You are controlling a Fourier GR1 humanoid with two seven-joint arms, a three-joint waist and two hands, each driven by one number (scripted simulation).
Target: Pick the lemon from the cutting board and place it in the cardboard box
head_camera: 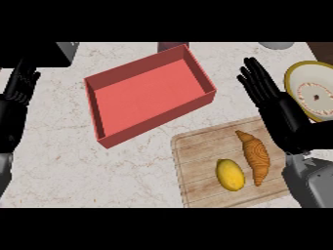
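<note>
A yellow lemon lies on the wooden cutting board at the lower right, just left of a brown croissant. The box is red, open-topped and sits at the counter's middle, up and left of the board. My right hand is open, fingers straight and pointing up, above the board's right edge, a little right of the croissant and apart from the lemon. My left hand rests open at the left edge, fingers up, far from both.
A yellow-rimmed plate stands at the right edge, partly behind my right hand. A dark block sits at the top left, and a grey round object and a small dark object at the counter's back.
</note>
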